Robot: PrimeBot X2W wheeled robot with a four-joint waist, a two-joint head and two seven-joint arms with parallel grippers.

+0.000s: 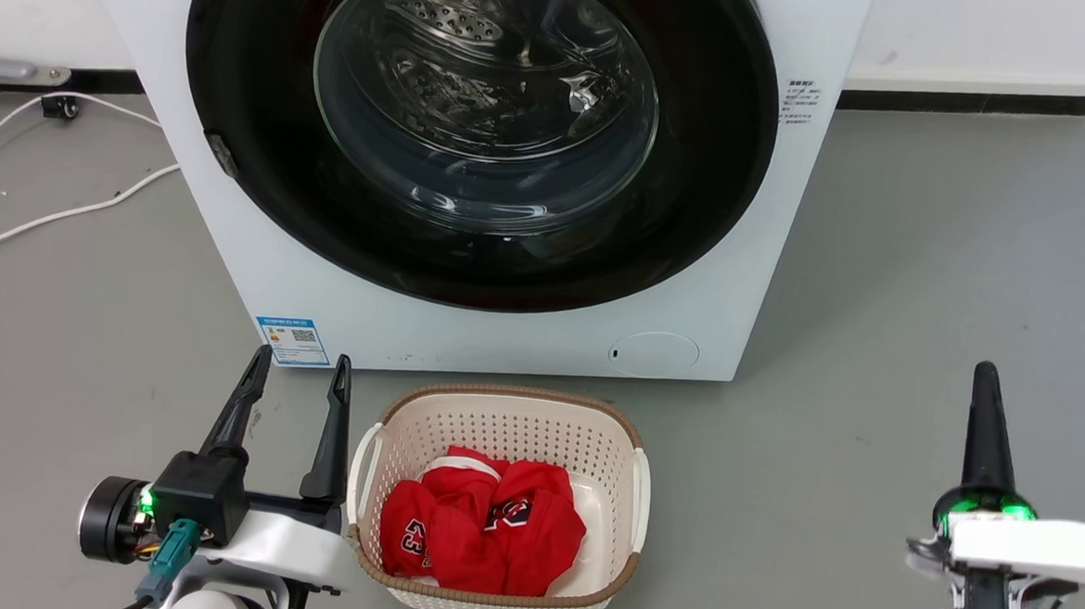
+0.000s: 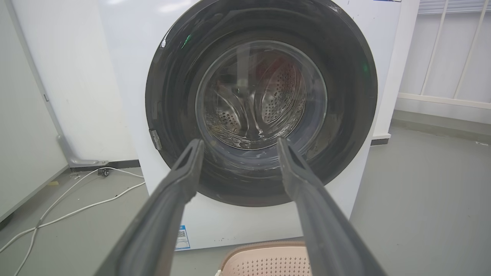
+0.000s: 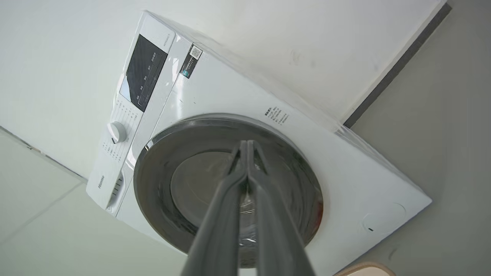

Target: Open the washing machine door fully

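Nothing done yet tbh: the washing machine door (image 1: 479, 129) sits shut, flush in the white machine front (image 1: 504, 335). Left gripper (image 1: 304, 357) is spread wide and empty, and right gripper (image 1: 985, 369) is pinched together on nothing. Both are well short of it.

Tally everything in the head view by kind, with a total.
washing machine: 1
laundry basket: 1
red clothing heap: 1
grippers: 2 (left gripper, right gripper)
Total: 5
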